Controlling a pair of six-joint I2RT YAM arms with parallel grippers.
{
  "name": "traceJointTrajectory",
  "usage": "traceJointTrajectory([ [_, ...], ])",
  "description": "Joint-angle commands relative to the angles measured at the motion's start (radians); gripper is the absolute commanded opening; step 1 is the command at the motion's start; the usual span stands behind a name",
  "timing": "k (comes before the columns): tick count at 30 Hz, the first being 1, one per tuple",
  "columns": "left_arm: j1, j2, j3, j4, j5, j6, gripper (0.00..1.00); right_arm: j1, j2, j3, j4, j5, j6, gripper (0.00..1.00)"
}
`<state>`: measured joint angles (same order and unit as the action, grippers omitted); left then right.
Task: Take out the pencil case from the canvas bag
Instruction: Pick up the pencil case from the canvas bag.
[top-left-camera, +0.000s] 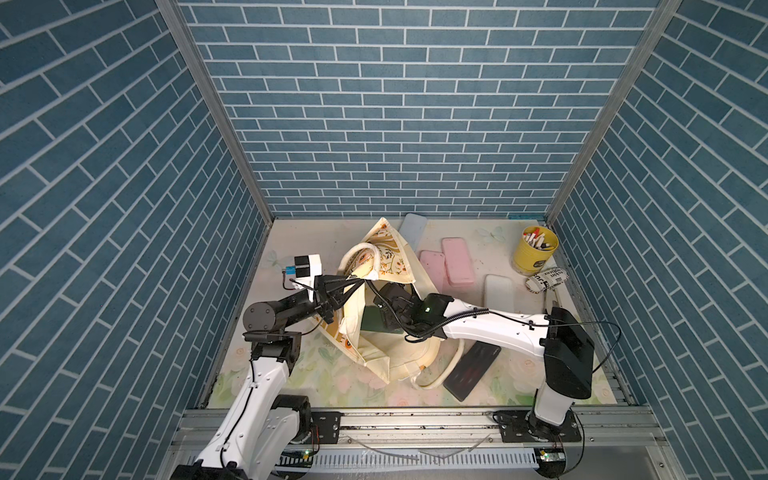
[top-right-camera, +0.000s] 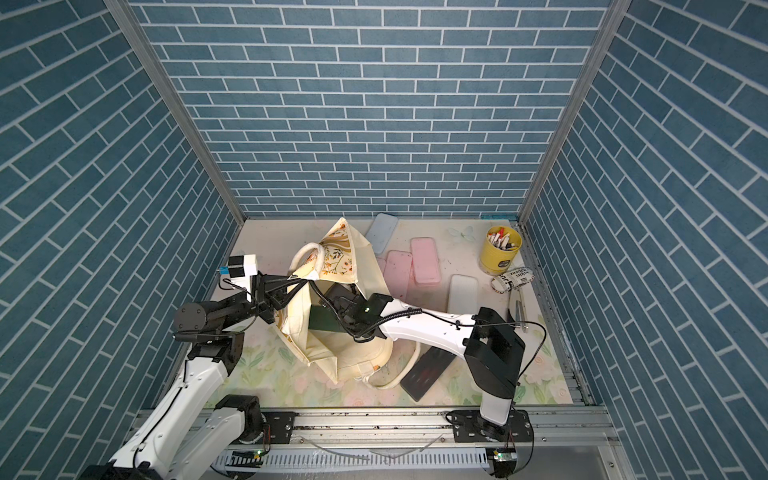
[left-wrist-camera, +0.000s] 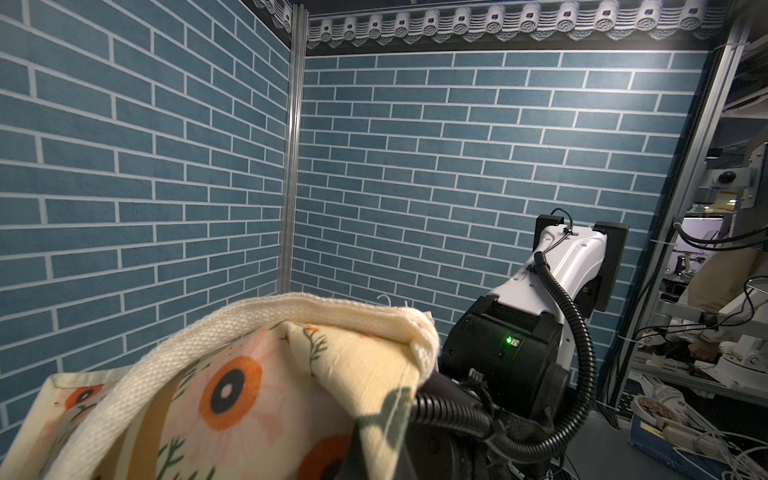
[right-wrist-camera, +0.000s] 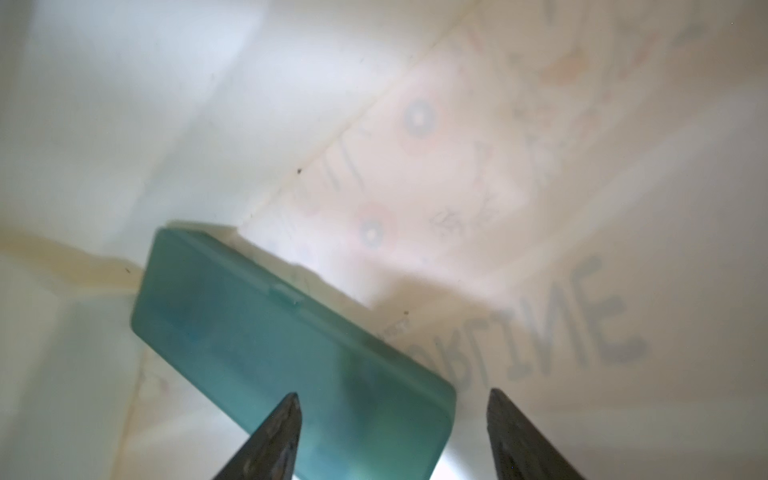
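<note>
**Bag and case, arms engaged.** The bag (top-left-camera: 399, 353) lies crumpled at mid-table with its mouth open. In both top views a dark green case (top-left-camera: 374, 322) shows inside it, toward the left wall. The left gripper (top-left-camera: 330, 309), fingers clenched on the bag's left rim, holds that edge raised. The left wrist view shows the bag (left-wrist-camera: 291, 374) close ahead. The right gripper (top-left-camera: 386, 316) reaches into the mouth from the right. In the right wrist view its fingers (right-wrist-camera: 270, 449) stand released and wide apart, straddling one end of the case (right-wrist-camera: 291, 353), which lies on the cream lining; whether they touch it cannot be told. Outside the bag, to the right, lie two pink cases (top-left-camera: 457, 262), a yellow pot (top-left-camera: 528, 257) at far right, and a black case (top-left-camera: 471, 370) nearer.
</note>
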<state>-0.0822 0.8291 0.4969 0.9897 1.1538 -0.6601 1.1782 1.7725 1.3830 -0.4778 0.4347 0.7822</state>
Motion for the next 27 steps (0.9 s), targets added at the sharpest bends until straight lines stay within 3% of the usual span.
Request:
traceJointTrajectory([
  [1, -0.007, 0.004, -0.007, 0.098, -0.014, -0.020, 0.00, 0.005, -0.019, -0.022, 0.022, 0.072, 0.267, 0.71],
  [5, -0.007, 0.021, -0.014, 0.134, -0.030, -0.046, 0.00, 0.005, 0.009, -0.022, -0.029, 0.080, 0.427, 0.71],
  [17, -0.027, 0.044, -0.023, 0.137, -0.047, -0.067, 0.00, -0.013, 0.089, -0.051, -0.077, -0.016, 0.625, 0.71],
  [27, -0.057, 0.055, -0.020, 0.092, -0.046, -0.038, 0.00, -0.046, 0.076, -0.207, 0.132, -0.168, 0.715, 0.71],
])
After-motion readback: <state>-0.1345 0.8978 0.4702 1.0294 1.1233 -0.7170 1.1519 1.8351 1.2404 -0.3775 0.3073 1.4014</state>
